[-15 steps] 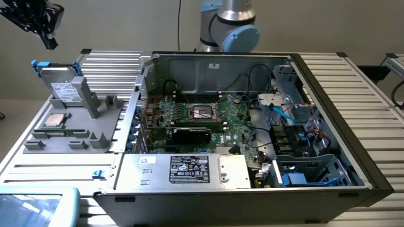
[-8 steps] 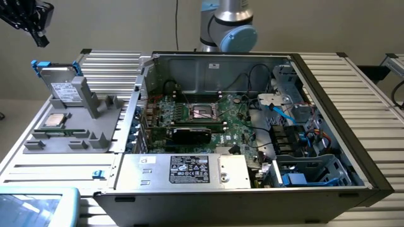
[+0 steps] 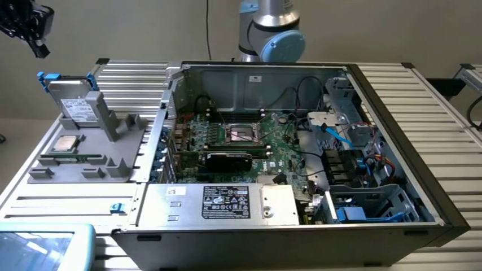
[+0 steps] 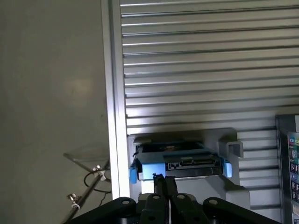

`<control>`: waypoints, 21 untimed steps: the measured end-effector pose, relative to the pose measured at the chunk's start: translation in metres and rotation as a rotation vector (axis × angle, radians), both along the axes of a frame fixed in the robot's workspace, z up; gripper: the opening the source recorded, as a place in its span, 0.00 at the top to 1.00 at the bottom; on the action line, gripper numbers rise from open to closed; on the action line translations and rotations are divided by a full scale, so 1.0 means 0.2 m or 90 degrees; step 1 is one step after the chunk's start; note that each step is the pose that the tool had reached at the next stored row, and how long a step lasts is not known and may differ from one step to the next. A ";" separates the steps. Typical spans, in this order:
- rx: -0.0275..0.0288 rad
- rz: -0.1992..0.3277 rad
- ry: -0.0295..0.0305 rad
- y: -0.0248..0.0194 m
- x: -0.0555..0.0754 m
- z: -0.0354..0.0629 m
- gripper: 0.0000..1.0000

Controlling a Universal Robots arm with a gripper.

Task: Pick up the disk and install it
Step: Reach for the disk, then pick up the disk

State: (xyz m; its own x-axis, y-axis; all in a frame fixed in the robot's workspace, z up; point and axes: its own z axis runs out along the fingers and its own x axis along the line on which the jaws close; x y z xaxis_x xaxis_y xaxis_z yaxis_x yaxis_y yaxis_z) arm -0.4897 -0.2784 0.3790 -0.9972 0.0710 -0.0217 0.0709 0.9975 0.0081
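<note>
The black gripper point(image 3: 38, 48) is hovering well above the flat rectangular grey-metal disk point(image 3: 73, 104) in its bright blue plastic bracket, its fingers point(image 4: 160, 186) pressing together with nothing between them. The disk is standing on edge in a grey plastic fixture point(image 3: 113, 164) on the slatted aluminium table point(image 3: 128, 73), to the exterior view's left of the open black computer case point(image 3: 301, 248). Its white label is showing print too small to read, as is the black-and-white sticker point(image 3: 226, 201) on the case's silver box point(image 3: 162, 206).
</note>
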 end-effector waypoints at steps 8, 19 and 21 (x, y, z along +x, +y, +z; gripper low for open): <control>-0.0007 0.000 0.0002 -0.017 0.00 -0.045 0.89; -0.0007 0.000 0.0001 -0.017 0.00 -0.046 0.89; -0.0007 0.000 0.0000 -0.018 0.00 -0.046 0.89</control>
State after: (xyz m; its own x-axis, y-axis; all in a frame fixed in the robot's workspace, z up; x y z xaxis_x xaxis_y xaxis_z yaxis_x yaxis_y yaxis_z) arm -0.4905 -0.2819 0.3698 -0.9972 0.0709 -0.0217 0.0708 0.9975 0.0070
